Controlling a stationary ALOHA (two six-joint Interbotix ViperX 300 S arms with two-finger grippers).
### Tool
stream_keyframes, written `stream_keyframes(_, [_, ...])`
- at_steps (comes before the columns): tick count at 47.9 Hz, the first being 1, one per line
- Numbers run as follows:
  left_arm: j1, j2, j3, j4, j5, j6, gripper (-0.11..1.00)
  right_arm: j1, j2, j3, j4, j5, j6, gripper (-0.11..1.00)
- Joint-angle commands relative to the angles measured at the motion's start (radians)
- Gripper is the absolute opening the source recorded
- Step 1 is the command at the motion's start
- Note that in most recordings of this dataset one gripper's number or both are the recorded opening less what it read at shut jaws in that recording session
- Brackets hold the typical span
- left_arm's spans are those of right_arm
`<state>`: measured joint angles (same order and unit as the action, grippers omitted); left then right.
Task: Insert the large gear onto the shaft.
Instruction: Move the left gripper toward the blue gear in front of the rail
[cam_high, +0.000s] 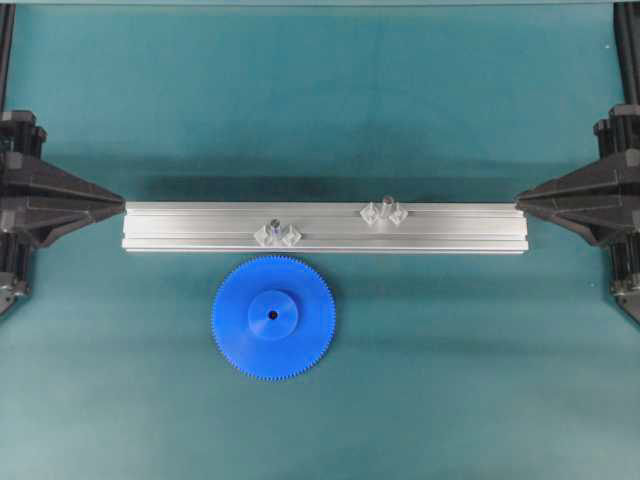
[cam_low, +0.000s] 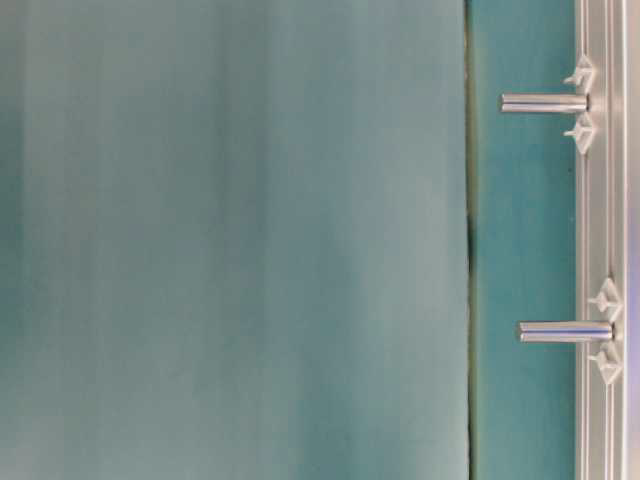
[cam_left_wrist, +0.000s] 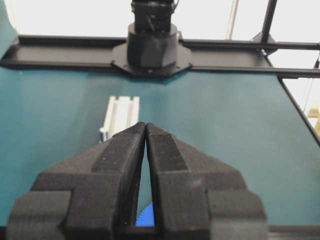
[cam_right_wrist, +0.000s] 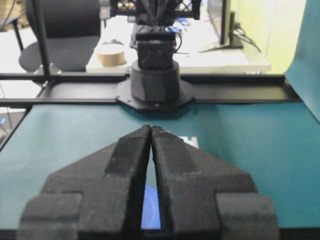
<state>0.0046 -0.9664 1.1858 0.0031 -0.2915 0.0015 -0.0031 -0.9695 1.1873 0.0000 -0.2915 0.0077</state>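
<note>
The large gear (cam_high: 273, 317), a bright blue toothed disc with a raised hub and small bore, lies flat on the teal mat just in front of an aluminium rail (cam_high: 325, 228). Two thin metal pins in clear mounts stand on the rail, one at the left (cam_high: 272, 226) and one at the right (cam_high: 386, 204); I cannot tell which is the shaft. My left gripper (cam_high: 122, 203) is shut and empty at the rail's left end. My right gripper (cam_high: 517, 203) is shut and empty at its right end. A sliver of the gear (cam_left_wrist: 145, 217) (cam_right_wrist: 151, 207) shows behind each pair of jaws.
The table-level view shows both pins (cam_low: 545, 103) (cam_low: 565, 331) sticking out from the rail (cam_low: 600, 200). Each wrist view faces the opposite arm's black base (cam_left_wrist: 151, 47) (cam_right_wrist: 155, 80) on a black frame bar. A chair and desk stand beyond the table.
</note>
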Motion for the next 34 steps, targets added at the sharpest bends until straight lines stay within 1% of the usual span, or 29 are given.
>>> stream_keyframes(1, [-0.017, 0.051, -0.075, 0.008, 0.060, -0.018, 0.11, 0.002, 0.015, -0.026, 0.005, -0.005, 0.005, 0.16])
stream_keyframes(3, [-0.017, 0.080, -0.100, 0.011, 0.100, -0.021, 0.09, 0.000, 0.020, -0.026, 0.018, 0.025, 0.008, 0.18])
stream_keyframes(6, [-0.018, 0.129, -0.137, 0.011, 0.152, -0.021, 0.00, 0.000, 0.025, -0.026, 0.034, 0.094, 0.020, 0.31])
stream_keyframes(7, [-0.017, 0.144, -0.146, 0.012, 0.164, -0.020, -0.01, 0.000, 0.028, -0.026, 0.035, 0.118, 0.025, 0.32])
stream_keyframes(11, [-0.018, 0.196, -0.172, 0.011, 0.181, -0.020, -0.01, -0.003, 0.034, -0.026, 0.037, 0.199, 0.046, 0.28])
stream_keyframes(15, [-0.023, 0.238, -0.179, 0.012, 0.184, -0.028, -0.01, -0.012, 0.038, -0.026, 0.035, 0.238, 0.055, 0.28])
stream_keyframes(23, [-0.035, 0.311, -0.209, 0.011, 0.196, -0.029, -0.01, -0.034, 0.060, -0.020, 0.035, 0.284, 0.055, 0.29])
stream_keyframes(34, [-0.043, 0.442, -0.301, 0.012, 0.261, -0.028, -0.01, -0.060, 0.150, -0.015, 0.035, 0.319, 0.055, 0.35])
